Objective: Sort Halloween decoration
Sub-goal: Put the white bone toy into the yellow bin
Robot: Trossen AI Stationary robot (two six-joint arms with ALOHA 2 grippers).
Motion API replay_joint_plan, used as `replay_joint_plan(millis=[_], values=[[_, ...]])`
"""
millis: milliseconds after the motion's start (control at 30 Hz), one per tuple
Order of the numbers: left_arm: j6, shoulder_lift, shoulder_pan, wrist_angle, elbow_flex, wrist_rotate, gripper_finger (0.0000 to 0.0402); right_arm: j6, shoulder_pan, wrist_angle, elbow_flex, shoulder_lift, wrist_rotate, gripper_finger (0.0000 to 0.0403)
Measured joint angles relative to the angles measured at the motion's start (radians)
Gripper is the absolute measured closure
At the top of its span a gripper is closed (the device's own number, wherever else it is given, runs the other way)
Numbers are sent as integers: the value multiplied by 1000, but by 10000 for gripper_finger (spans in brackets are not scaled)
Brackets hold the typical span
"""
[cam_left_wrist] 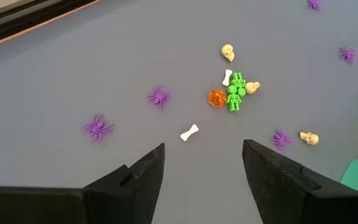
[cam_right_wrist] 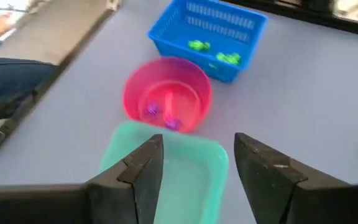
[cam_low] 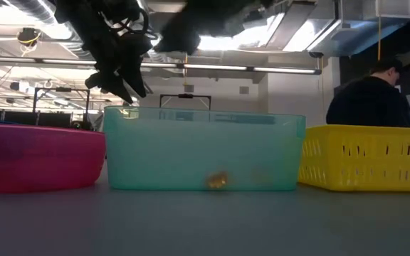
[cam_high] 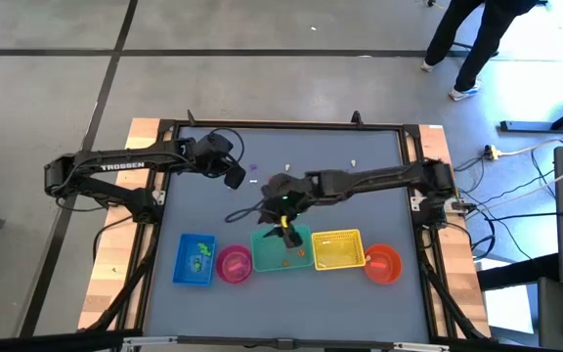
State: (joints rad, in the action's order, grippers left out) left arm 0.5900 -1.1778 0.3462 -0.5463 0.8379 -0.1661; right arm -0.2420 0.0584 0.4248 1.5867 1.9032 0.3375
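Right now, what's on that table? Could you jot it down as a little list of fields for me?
Row of containers: blue basket, pink bowl, teal tub, yellow basket, orange bowl
Blue basket holds: green trinkets
Pink bowl holds: purple trinkets
Teal tub holds: orange trinkets
Loose on table: purple spiders, bones, skulls, green skeletons, pumpkin
Left gripper: open, above the loose trinkets
Right gripper: open, empty, over teal tub

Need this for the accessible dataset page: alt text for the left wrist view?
The open left gripper hovers over the grey table, nothing between its fingers. Ahead lie scattered trinkets: a white bone, purple spiders, cream skulls and a cluster of two green skeletons and an orange pumpkin.
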Motion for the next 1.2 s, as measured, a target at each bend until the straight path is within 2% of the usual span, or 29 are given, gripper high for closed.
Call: replay_joint_plan(millis=[300,567,700,867,1200], values=[[0,-20,-20,-26,-3,3,202,81,-15,-70,-367,-314,-196,210],[2,-101,-38,-23,-64,15,202,139,-14,-63,-527,-534,-342,210],[1,-153,-37,-23,-93,19,202,144,-14,-57,-552,-579,-356,210],[0,-224,-33,-18,-104,17,202,144,-13,-63,-552,-575,-356,210],[-51,-349,-29,29,-104,-16,231,144,-13,-59,-552,-558,-354,210]])
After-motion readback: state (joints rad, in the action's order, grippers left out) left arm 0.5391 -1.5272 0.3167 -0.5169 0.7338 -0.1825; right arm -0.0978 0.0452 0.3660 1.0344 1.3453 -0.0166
